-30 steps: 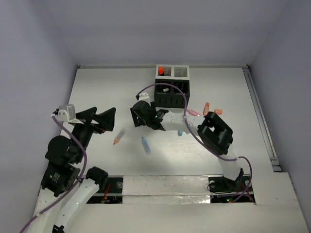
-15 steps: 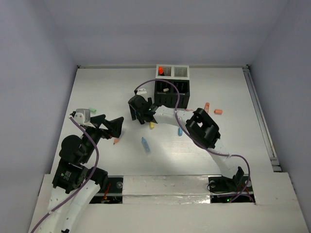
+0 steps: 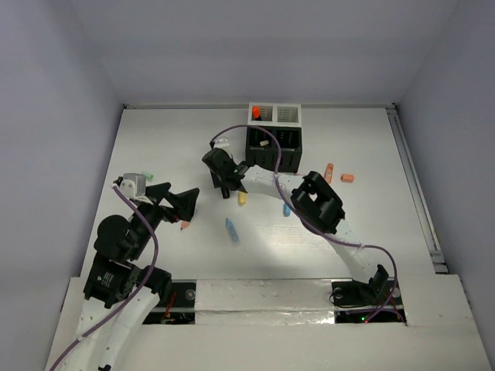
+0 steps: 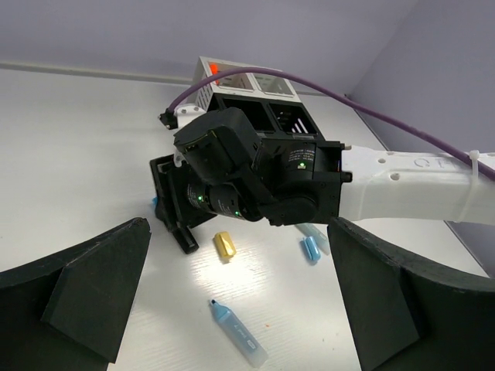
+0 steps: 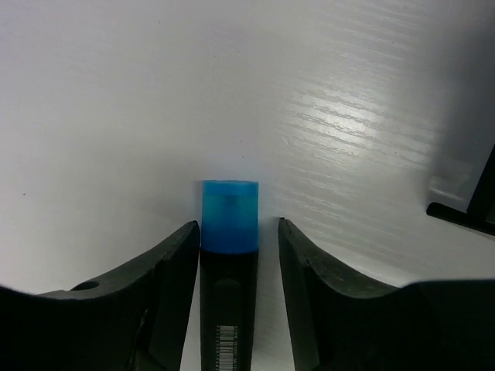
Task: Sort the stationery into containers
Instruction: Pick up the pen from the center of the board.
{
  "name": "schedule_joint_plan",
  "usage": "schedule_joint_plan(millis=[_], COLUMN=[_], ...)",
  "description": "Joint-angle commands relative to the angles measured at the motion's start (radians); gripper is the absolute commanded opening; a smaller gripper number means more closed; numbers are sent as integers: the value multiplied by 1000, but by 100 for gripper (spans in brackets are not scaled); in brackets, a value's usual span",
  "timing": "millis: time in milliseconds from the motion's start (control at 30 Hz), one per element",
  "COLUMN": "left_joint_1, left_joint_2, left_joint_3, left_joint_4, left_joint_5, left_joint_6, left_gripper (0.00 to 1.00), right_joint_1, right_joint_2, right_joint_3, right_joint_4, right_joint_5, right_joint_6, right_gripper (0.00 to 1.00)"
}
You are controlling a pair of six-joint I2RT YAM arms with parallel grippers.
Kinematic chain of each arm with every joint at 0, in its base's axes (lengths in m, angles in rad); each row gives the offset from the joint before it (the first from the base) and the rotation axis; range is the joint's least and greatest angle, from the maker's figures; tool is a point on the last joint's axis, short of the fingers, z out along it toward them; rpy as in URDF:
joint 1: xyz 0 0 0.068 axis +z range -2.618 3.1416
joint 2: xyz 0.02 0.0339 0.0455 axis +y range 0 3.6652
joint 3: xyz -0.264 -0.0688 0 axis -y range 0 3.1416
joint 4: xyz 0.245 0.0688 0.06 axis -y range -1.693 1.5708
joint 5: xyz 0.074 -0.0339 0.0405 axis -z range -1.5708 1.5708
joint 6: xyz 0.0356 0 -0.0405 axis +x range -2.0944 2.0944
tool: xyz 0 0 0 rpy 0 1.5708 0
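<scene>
White table (image 3: pixel 363 147), blue-capped black marker (image 5: pixel 230 224) lying flat near the organizer (image 3: pixel 272 148), right gripper (image 5: pixel 236 228) straddling it, jaws apart and not clamped, yellow highlighter (image 4: pixel 225 244) just beside, left gripper (image 3: pixel 188 205) spread wide nearby.

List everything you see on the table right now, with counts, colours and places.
organizer: one, black part joined to white, far centre.
blue-capped marker: one, black, inside the right gripper.
orange-capped marker: one, in a white compartment.
yellow highlighter: one, mid-table.
blue highlighters: two, pale blue, mid-table.
orange pieces: two, right of the organizer.
teal piece: one, by the left arm.
orange-tipped piece: one, at the left gripper.
left gripper: one, black, open.
right gripper: one, black, open around the marker.
</scene>
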Motion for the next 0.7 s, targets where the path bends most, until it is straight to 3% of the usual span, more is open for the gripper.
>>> schedule_joint_plan(millis=[0, 133, 167, 433, 667], left_joint_1=[4, 13, 13, 45, 74], left_joint_2=[-1, 7, 10, 22, 52], left_joint_3=[-5, -8, -8, -9, -15], left_joint_4=[54, 54, 54, 54, 54], left_joint_5=[14, 14, 16, 14, 16], left_joint_6=[12, 12, 10, 9, 2], left_gripper=[99, 99, 99, 99, 99], right_joint_1=[1, 1, 1, -8, -123], right_joint_2=[37, 7, -24, -235, -361], right_joint_3=[43, 36, 27, 16, -39], right_joint_4=[-26, 35, 58, 307, 577], right_joint_5=[-59, -84, -97, -101, -42], right_joint_6=[-25, -56, -74, -220, -353], right_gripper=[38, 17, 16, 12, 10])
